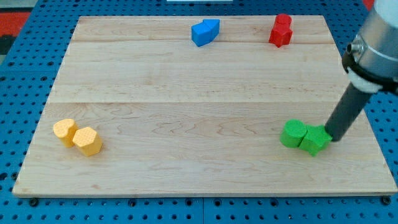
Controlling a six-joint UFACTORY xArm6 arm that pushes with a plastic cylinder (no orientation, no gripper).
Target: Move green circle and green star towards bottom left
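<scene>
our tip (329, 138), no gripper fitted so no grasp to report, touches green star (314, 140) beside green circle (293, 134); risk: off-centre push separates them.

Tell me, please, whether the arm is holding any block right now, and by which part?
Nothing is held. My tip only rests against the right side of the green star, which touches the green circle.
</scene>
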